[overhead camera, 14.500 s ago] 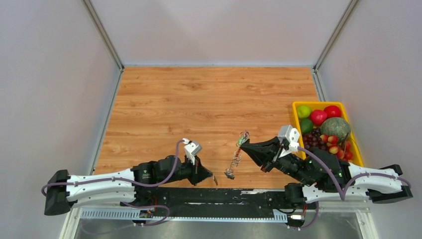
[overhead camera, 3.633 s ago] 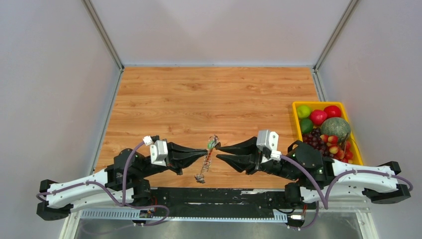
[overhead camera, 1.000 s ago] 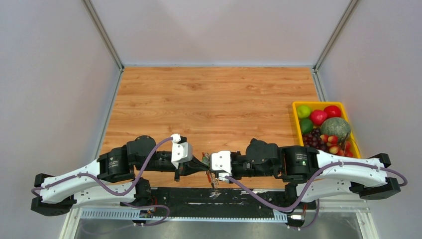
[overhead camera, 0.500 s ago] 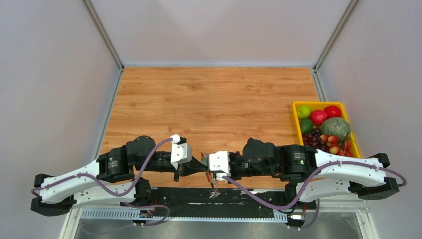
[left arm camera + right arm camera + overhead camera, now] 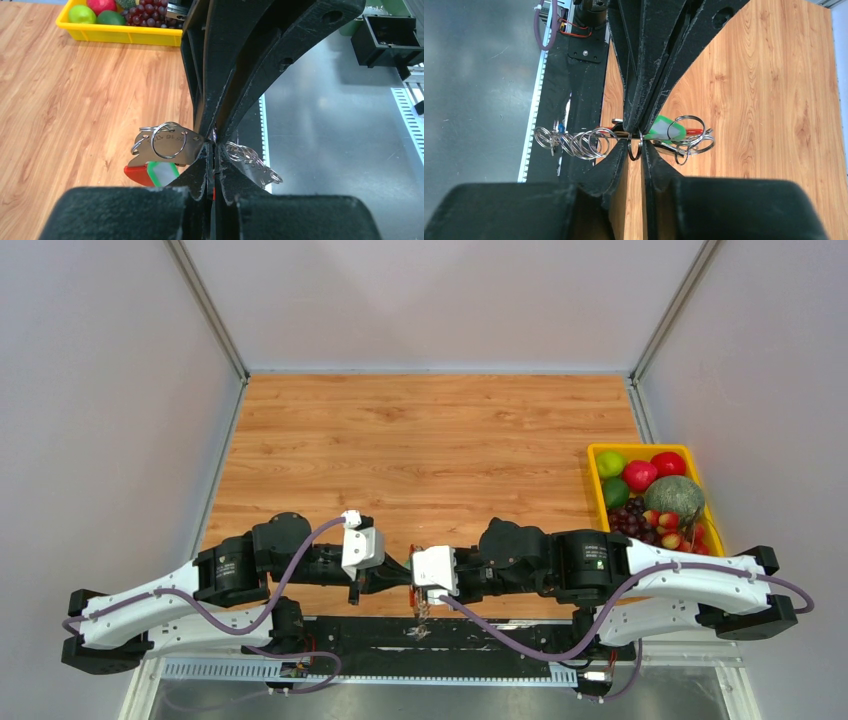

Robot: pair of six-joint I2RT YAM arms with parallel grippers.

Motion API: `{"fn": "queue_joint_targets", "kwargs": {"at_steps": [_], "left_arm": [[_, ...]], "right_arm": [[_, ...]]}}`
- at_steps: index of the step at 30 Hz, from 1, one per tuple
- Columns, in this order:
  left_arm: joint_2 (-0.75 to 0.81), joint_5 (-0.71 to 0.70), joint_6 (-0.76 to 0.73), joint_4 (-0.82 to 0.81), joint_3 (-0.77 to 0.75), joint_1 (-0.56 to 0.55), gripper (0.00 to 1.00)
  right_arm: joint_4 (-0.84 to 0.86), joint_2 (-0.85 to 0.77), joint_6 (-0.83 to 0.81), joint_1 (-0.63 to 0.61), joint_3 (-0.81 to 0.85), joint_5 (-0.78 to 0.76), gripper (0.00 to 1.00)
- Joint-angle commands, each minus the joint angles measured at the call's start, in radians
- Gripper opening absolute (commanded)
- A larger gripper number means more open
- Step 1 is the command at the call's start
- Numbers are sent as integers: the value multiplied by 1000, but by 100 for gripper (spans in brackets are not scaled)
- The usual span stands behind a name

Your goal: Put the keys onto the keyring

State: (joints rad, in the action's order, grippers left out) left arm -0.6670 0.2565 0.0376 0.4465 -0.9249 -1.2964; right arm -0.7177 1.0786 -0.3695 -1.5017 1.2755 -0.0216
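— Left to right, then: where does it stand?

— The left tool [image 5: 212, 155] is clamped tight on the keyring [image 5: 136, 176], metal rings with a red tag, a green tag and a silvery coiled chain [image 5: 252, 161]. It holds it up over the near edge of the wooden surface [image 5: 430, 440], with the chain trailing out toward the arms' bases.

— Any key on it?

— A flat silver stamped piece [image 5: 170, 144], a key I'd guess, hangs with a few small split rings just beside the green tag. I cannot tell whether it is threaded onto the keyring or only bunched against it.

— And the other arm?

— The right tool [image 5: 634, 146] meets the left one tip to tip. Its jaws stand a sliver apart with one small ring between them, and I cannot tell if they bite it.

— So, how far along?

— About midway, I'd judge: the keyring is lifted and steadied, but nothing shows the threading finished. The yellow tray of fruit [image 5: 597, 453] at the far right plays no part.
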Motion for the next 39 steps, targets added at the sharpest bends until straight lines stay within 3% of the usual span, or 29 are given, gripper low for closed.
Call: {"fn": "queue_joint_targets", "kwargs": {"at_steps": [1,4,11,17,23,39], "left_arm": [[5,27,-14,-57,-34,-2,0],[2,34,-14,-57,-33,-1,0],[5,51,-17,-65,-27,-1,1],[49,77,-21,-110,4,-1,27],[68,91,-28,-141,23,-1,40],[82,-69,-23,-271,62,-1,43]], "right_arm": [[19,1,-19,5,46,0,12],[21,1,-22,5,46,5,0],[54,-12,-19,6,20,35,0],[169,-79,29,4,-53,5,0],[251,-136,62,4,-101,-43,0],[429,-253,72,4,-230,-11,0]]}}
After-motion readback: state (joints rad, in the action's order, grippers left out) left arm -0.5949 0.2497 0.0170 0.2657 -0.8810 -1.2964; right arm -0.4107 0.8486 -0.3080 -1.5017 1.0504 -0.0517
